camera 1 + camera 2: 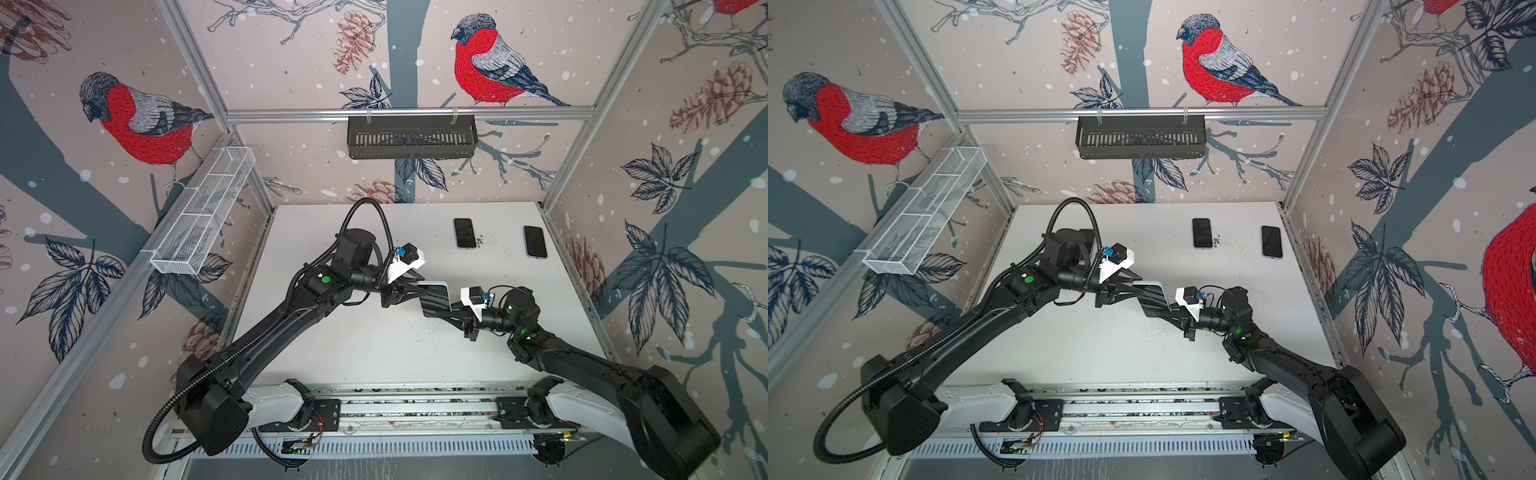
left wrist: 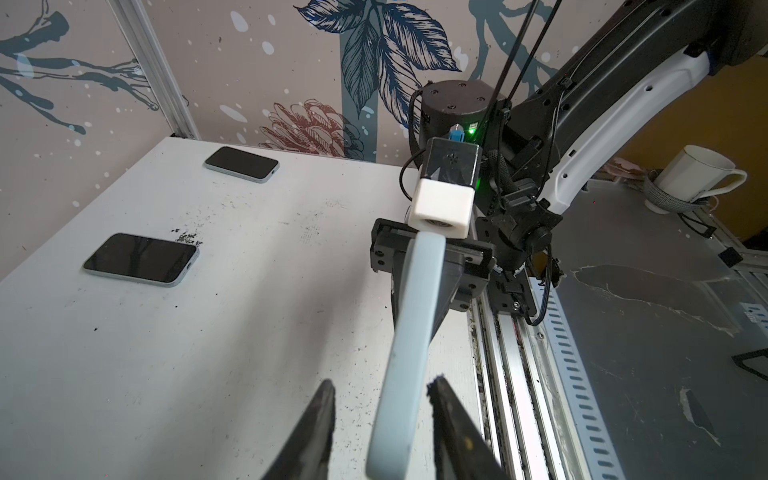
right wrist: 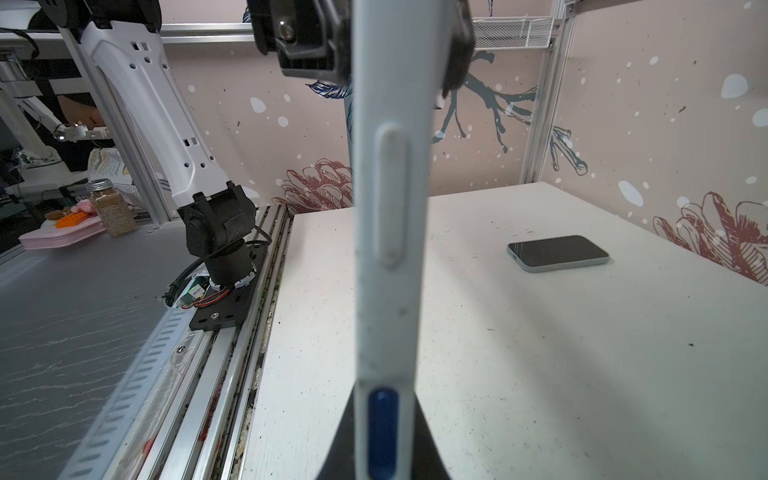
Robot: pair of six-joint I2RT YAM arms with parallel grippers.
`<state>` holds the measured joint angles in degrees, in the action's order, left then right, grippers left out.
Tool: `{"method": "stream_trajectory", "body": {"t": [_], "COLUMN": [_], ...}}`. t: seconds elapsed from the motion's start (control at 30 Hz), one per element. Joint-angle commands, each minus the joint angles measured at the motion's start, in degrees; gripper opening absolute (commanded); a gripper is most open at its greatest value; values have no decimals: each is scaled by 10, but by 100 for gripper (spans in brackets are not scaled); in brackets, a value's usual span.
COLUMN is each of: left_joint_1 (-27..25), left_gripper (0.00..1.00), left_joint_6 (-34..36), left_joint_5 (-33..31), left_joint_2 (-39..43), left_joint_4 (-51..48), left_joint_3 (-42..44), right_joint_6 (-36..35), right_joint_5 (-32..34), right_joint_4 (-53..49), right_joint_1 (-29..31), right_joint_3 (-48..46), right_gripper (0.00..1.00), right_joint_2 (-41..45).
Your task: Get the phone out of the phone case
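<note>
Both top views are showing the white table [image 1: 353,345] lying beneath two arms whose pincers are meeting in mid-air above its middle. Beyond the pincers, towards the back wall, a spare phone [image 1: 464,232] is lying flat, screen up. A second spare phone [image 1: 535,242] is lying flat further over on the right pincer's side. The two are sitting apart from each other and well clear of both pincers.

Between the pincers the pale blue phone case [image 2: 405,332] is hanging off the table, with the phone [image 1: 434,306] sitting dark inside it. The right pincer [image 3: 384,419] is clenching one end of the case, its fingers pressing on both faces. The left pincer [image 2: 380,382] is straddling the opposite end, released. One finger [image 2: 320,424] is standing off the case with a gap showing, and the other finger [image 2: 453,428] is sitting just beside it.
</note>
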<state>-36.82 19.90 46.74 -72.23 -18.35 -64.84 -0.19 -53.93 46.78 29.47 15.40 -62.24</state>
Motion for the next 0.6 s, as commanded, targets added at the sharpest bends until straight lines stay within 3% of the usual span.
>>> {"method": "stream_trajectory", "body": {"t": [0.0, 0.23, 0.37, 0.43, 0.57], "left_joint_1": [1, 1, 1, 1, 1], "left_gripper": [37, 4, 0, 0, 0], "left_joint_6": [20, 37, 43, 41, 5], "left_joint_5": [26, 49, 54, 54, 29], "left_joint_2": [-9, -28, -38, -37, -27], "left_joint_4": [-6, -26, -44, -46, -23], "left_joint_3": [-12, -30, -37, -34, -22], "right_joint_6": [-8, -10, -9, -5, 19], "right_joint_5": [-5, -6, 2, 13, 52], "right_joint_4": [34, 33, 31, 30, 29], "right_joint_1": [1, 0, -1, 0, 0], "right_joint_3": [2, 2, 2, 3, 6], "right_gripper": [1, 1, 2, 13, 48], "right_joint_2": [-1, -4, -3, -2, 12]}}
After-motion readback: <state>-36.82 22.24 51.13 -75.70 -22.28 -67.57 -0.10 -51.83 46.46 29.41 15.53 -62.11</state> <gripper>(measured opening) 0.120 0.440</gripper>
